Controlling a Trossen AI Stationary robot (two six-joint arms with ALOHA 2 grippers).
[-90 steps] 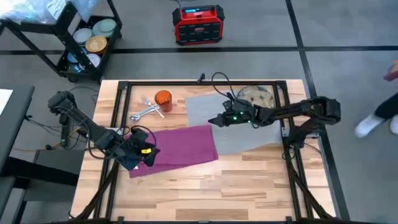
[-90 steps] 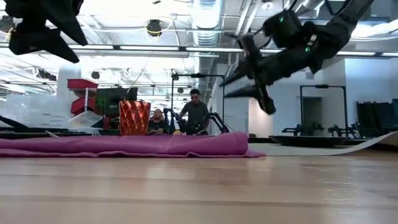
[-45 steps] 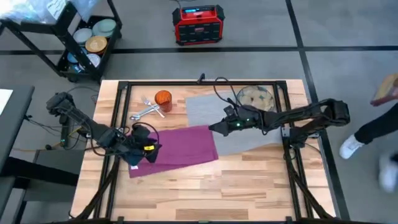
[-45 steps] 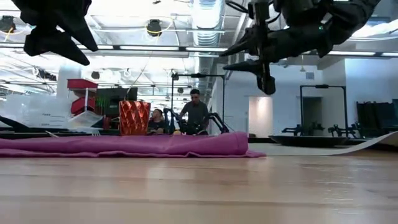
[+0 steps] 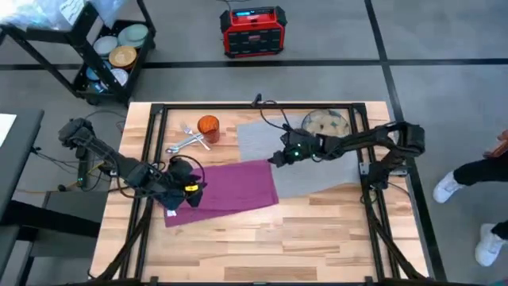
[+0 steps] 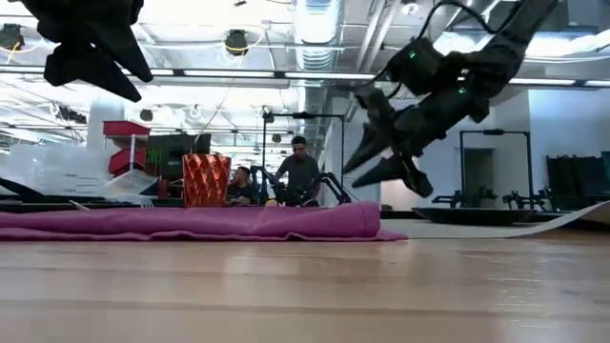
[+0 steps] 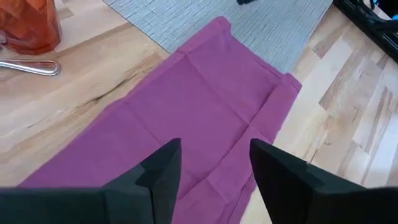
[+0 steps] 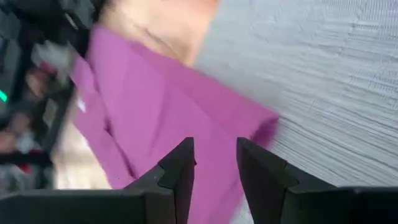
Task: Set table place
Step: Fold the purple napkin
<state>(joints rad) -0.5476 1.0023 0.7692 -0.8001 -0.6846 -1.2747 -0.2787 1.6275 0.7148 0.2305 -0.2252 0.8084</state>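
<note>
Magenta napkin [image 5: 226,186] lies spread across the desk [image 5: 262,238], one edge overlapping the grey ribbed mat [image 5: 294,151]. Plate [image 5: 325,123] sits at the mat's far corner; orange cup [image 5: 208,126] and cutlery [image 5: 186,140] are off the mat. Left hand [image 5: 176,195] open, hovering over the napkin's end. Right hand [image 5: 276,156] open, empty, above the napkin's mat-side edge. Judgement: early; most of the arranging is left.

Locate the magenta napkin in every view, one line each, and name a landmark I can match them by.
High view: magenta napkin left of centre, overlapping the grey mat.
Low view: a long low fold across the left half.
Left wrist view: fills the middle, above the fingers.
Right wrist view: a diagonal band, blurred.
Shared landmark: the mat's edge under the napkin's corner; the orange cup helps too.
</note>
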